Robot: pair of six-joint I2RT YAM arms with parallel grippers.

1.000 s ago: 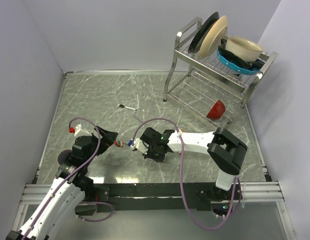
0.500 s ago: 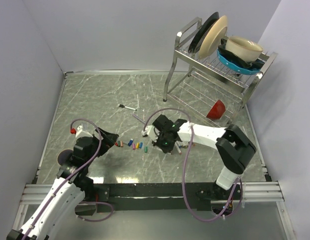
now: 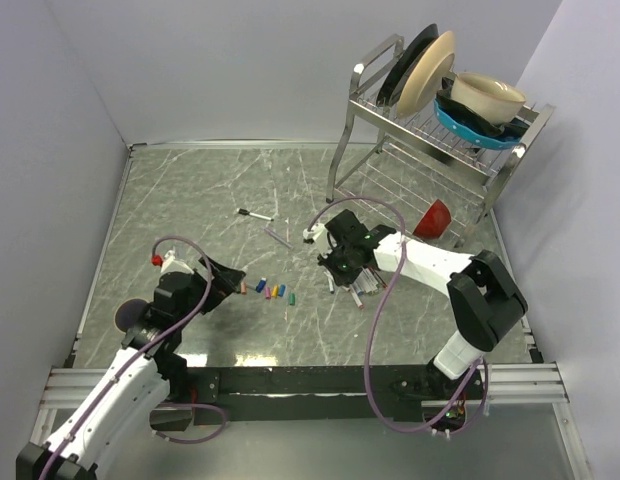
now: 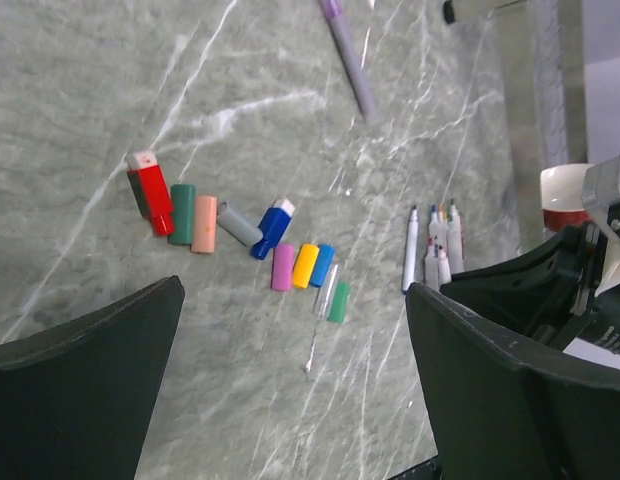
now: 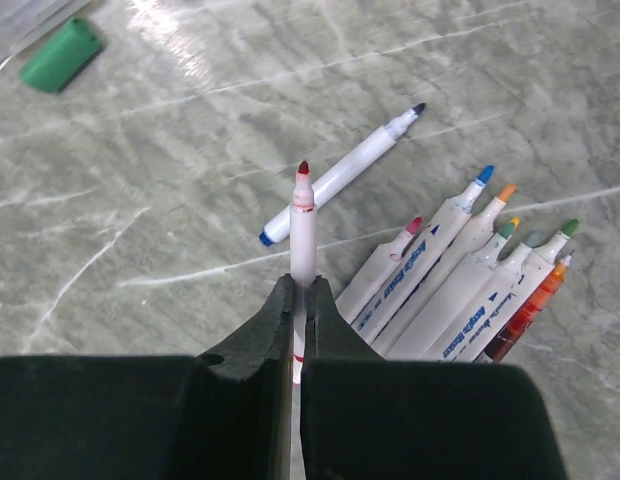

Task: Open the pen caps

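Note:
Several pen caps [image 3: 267, 290] lie in a loose row on the marble table, red [image 4: 150, 190], green, salmon, grey, blue [image 4: 273, 228], pink and yellow among them. My left gripper [image 4: 295, 288] hovers open just near of them, empty. My right gripper [image 5: 299, 290] is shut on an uncapped white pen [image 5: 303, 235] with a red tip, held above a pile of uncapped pens [image 5: 470, 270]. One black-tipped pen [image 5: 340, 175] lies apart from the pile. A green cap [image 5: 60, 55] shows at the upper left of the right wrist view.
A pen with a black cap [image 3: 255, 215] and a purple pen [image 3: 278, 235] lie farther back on the table. A metal dish rack [image 3: 430, 130] with plates and bowls stands at the back right, a red bowl [image 3: 433, 218] on its lower shelf.
My right gripper has swung from the caps back and to the right, to the pen pile, with the pen in it. The row of caps is now uncovered. The left arm shifted slightly.

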